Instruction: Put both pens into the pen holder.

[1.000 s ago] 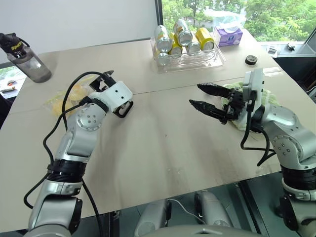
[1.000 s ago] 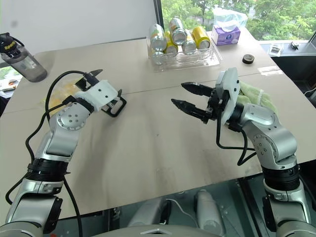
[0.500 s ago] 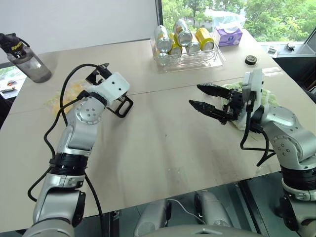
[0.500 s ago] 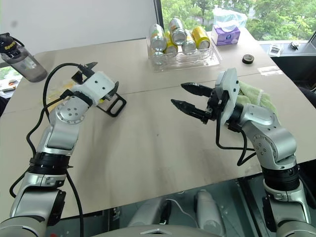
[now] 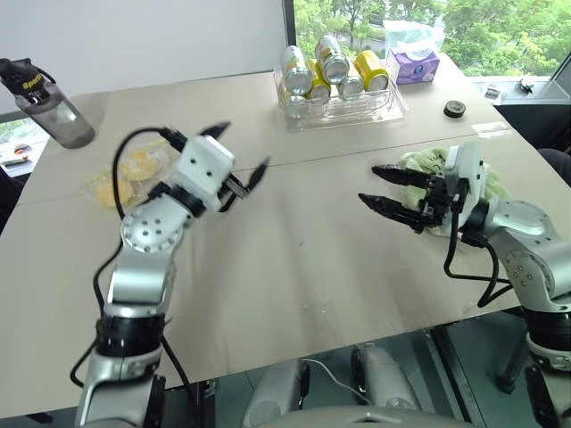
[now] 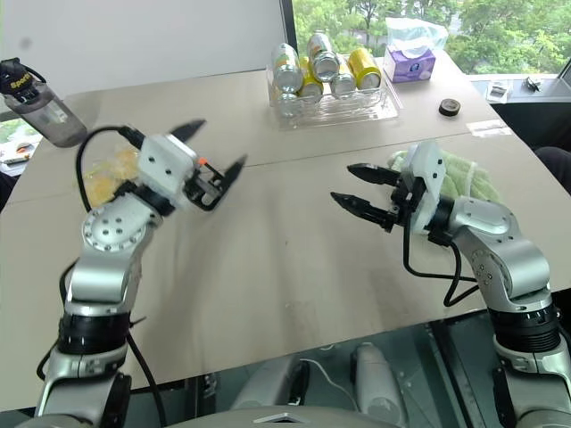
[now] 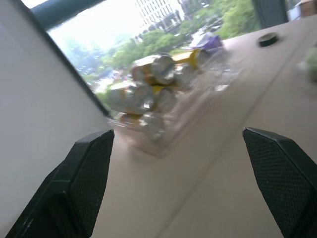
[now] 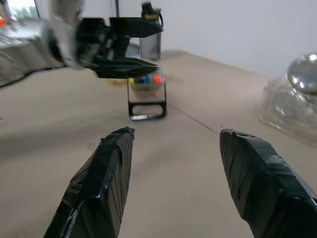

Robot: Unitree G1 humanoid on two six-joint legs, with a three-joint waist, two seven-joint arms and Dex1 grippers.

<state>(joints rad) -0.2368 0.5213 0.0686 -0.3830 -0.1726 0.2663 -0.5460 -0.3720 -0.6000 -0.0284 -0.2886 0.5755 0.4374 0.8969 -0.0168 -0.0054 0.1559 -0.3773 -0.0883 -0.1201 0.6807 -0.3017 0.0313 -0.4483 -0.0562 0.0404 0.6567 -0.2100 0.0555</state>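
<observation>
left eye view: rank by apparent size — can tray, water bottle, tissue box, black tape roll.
1. tray of drink cans, clearly largest.
2. water bottle.
3. purple tissue box, somewhat smaller than the bottle, though it sits farther back, so the true ranking is unsure.
4. black tape roll, smallest.

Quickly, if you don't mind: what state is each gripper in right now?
Left gripper: open, holding nothing.
Right gripper: open, holding nothing.
</observation>
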